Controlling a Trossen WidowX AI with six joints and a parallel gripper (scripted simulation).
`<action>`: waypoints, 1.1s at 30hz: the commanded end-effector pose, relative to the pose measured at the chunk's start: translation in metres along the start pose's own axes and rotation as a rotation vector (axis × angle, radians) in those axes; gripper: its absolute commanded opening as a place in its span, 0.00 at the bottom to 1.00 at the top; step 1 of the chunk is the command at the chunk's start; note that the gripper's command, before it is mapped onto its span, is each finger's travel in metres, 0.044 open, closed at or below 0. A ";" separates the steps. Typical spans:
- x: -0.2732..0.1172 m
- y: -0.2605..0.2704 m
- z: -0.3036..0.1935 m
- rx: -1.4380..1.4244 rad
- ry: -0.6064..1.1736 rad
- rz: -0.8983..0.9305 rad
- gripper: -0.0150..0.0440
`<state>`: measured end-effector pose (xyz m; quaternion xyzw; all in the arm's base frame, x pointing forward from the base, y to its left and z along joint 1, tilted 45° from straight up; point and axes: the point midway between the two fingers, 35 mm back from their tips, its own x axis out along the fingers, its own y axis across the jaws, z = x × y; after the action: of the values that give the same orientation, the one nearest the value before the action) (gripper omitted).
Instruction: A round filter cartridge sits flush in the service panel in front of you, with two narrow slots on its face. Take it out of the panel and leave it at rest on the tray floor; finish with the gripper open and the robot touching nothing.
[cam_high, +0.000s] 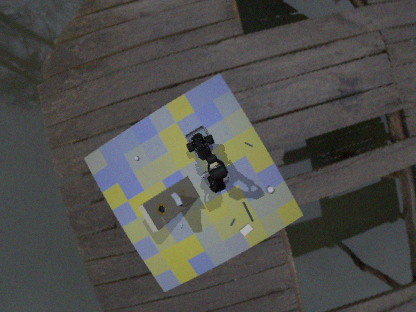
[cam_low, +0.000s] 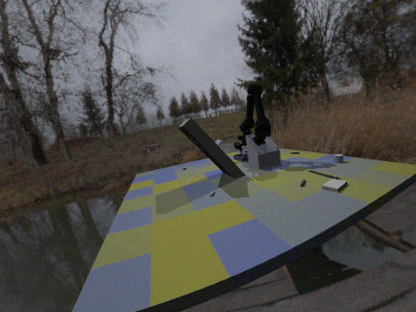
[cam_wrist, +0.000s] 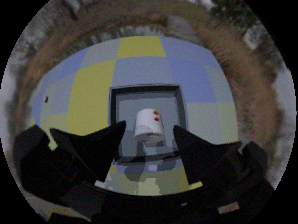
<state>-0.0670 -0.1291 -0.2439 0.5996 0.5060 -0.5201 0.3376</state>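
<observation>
The white round cartridge (cam_wrist: 149, 124) is in the wrist view, with two orange-red dots on its side, within the outline of the dark-rimmed tray (cam_wrist: 145, 88) (cam_high: 195, 129). Its slots cannot be made out, and whether it rests fully on the tray floor is hard to tell. My gripper (cam_wrist: 150, 126) is open above the tray, one finger on each side of the cartridge with a gap to both. The slanted service panel (cam_high: 170, 215) (cam_low: 210, 148) stands away from the gripper, with a dark round opening (cam_high: 161, 209) ringed in yellow.
A pale raised piece (cam_high: 177, 199) (cam_low: 219, 142) stands on the panel. A white block (cam_high: 246, 230) (cam_low: 334, 185), a small cylinder (cam_high: 270, 190) (cam_low: 339, 158) and a dark rod (cam_high: 248, 211) (cam_low: 324, 174) lie on the far side of the arm base from the tray.
</observation>
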 end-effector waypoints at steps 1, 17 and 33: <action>0.000 0.000 0.000 0.001 -0.001 0.000 1.00; -0.051 -0.001 0.032 -0.005 -0.008 -0.005 1.00; -0.051 -0.001 0.032 -0.005 -0.008 -0.005 1.00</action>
<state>-0.0741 -0.1724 -0.2019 0.5957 0.5069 -0.5223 0.3397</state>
